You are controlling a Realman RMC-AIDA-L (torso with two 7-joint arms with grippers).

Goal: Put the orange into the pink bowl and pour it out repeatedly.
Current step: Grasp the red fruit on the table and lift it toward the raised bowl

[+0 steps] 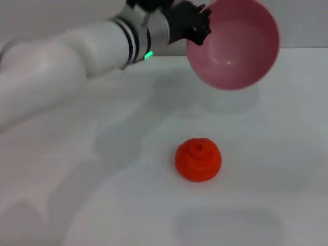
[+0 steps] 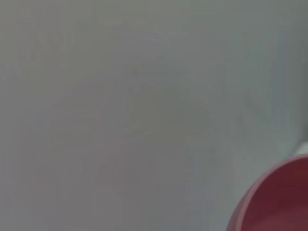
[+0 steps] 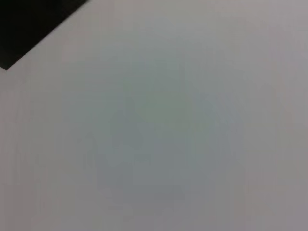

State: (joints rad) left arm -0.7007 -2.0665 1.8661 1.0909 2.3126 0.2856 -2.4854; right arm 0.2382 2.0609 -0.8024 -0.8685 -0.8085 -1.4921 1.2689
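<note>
Left gripper (image 1: 201,26) clamps the rim of the smooth, deep pink plastic bowl (image 1: 236,46), held tilted in the air; small lumpy red-orange fruit (image 1: 198,159) lies on the white table (image 1: 287,154), below and nearer the robot. Right gripper unseen.

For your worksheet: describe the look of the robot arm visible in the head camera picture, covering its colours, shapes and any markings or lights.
The left arm is a thick, rounded tube in glossy white. Near the wrist, black bands ring it beside a silver-grey collar, and a small green light glows on its underside. The left gripper is matte black and chunky. The right arm is not in view.
</note>
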